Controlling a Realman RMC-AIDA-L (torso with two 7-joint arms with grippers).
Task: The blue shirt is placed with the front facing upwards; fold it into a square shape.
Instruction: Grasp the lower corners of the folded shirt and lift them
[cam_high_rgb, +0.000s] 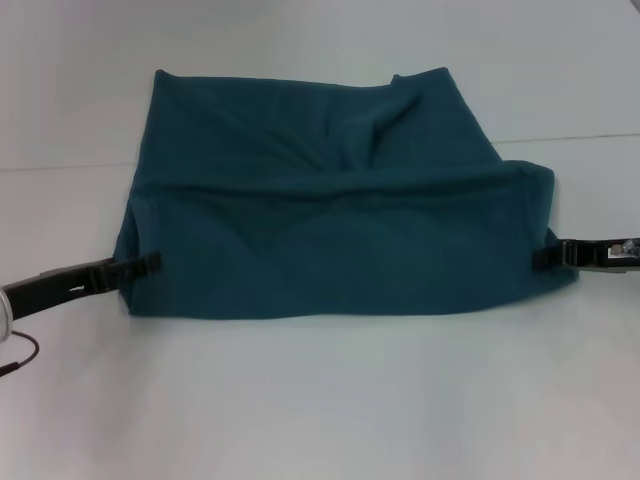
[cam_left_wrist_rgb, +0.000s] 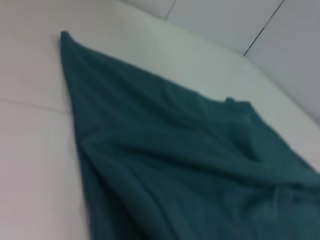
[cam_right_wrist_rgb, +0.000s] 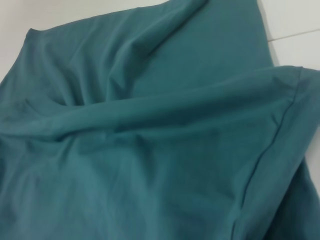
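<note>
Left gripper (cam_high_rgb: 148, 264) at 9 o'clock and right gripper (cam_high_rgb: 545, 256) at 3 o'clock touch the blue shirt's (cam_high_rgb: 330, 215) side edges; left grip state unclear; right closed, but whether it holds the shirt is unclear. Shirt folded, table (cam_high_rgb: 320, 400) centre. Only the right wrist view shows the hem seam (cam_right_wrist_rgb: 265, 155).

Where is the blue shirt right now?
In the head view, the blue shirt lies partly folded in the middle of the white table, with the left gripper at its left edge and the right gripper at its right.

A plain white table (cam_high_rgb: 320, 400) fills the scene, evenly lit, one thin seam (cam_high_rgb: 590, 138) crossing its far side.
</note>
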